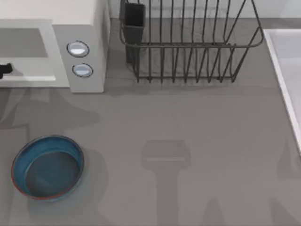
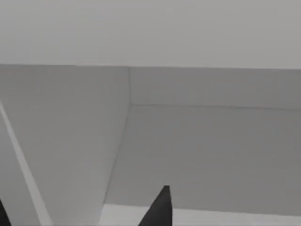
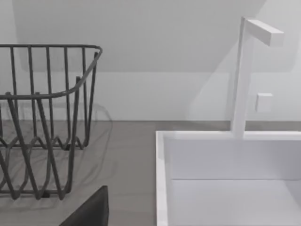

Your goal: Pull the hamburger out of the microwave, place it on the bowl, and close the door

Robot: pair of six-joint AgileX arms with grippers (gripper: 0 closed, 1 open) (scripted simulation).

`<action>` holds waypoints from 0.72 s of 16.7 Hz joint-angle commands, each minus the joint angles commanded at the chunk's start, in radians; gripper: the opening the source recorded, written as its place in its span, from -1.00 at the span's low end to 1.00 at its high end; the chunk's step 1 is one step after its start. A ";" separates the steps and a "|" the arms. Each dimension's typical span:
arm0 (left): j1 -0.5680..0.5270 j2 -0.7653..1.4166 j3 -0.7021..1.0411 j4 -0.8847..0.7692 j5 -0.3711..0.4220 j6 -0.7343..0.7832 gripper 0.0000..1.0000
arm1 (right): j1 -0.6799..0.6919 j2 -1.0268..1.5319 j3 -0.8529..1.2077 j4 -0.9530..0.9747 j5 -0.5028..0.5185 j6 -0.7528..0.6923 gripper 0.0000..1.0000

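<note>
A grey desk point(image 1: 197, 141) seen from above holds one microwave point(image 1: 89, 28), one bowl point(image 1: 47, 167), one dark wire dish rack point(image 1: 188, 47) and part of one white sink point(image 1: 284, 70).

The white microwave sits at the far left of the desk. Its grey front panel carries two round silvery-blue knobs point(image 1: 78, 48), one above the other. A small dark piece of the left end effector point(image 1: 4, 69) shows at the left edge, at the microwave's opening. In the left wrist view, one dark fingertip point(image 2: 160, 209) points into the pale, bare interior of the microwave point(image 2: 188, 150); whether the fingers are open or closed cannot be told, and nothing is seen held.

The hamburger cannot be made out in these views.

The blue bowl, teal inside, stands alone at the near left, well apart from the microwave.

The right wrist view shows the rack point(image 3: 42, 122), the sink point(image 3: 230, 179) and one white faucet point(image 3: 244, 75).
</note>
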 joint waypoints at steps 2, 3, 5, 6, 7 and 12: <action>0.000 -0.014 0.001 -0.014 0.000 -0.001 -1.00 | 0.000 0.000 0.000 0.000 0.000 0.000 1.00; 0.000 -0.014 0.001 -0.014 0.000 -0.001 -1.00 | 0.000 0.000 0.000 0.000 0.000 0.000 1.00; -0.001 -0.011 -0.002 -0.011 0.000 0.001 -1.00 | 0.000 0.000 0.000 0.000 0.000 0.000 1.00; -0.001 -0.011 -0.002 -0.011 0.000 0.001 -1.00 | 0.000 0.000 0.000 0.000 0.000 0.000 1.00; -0.003 -0.012 0.002 -0.020 -0.003 0.010 -1.00 | 0.000 0.000 0.000 0.000 0.000 0.000 1.00; -0.065 -0.023 0.083 -0.199 -0.051 0.212 -1.00 | 0.000 0.000 0.000 0.000 0.000 0.000 1.00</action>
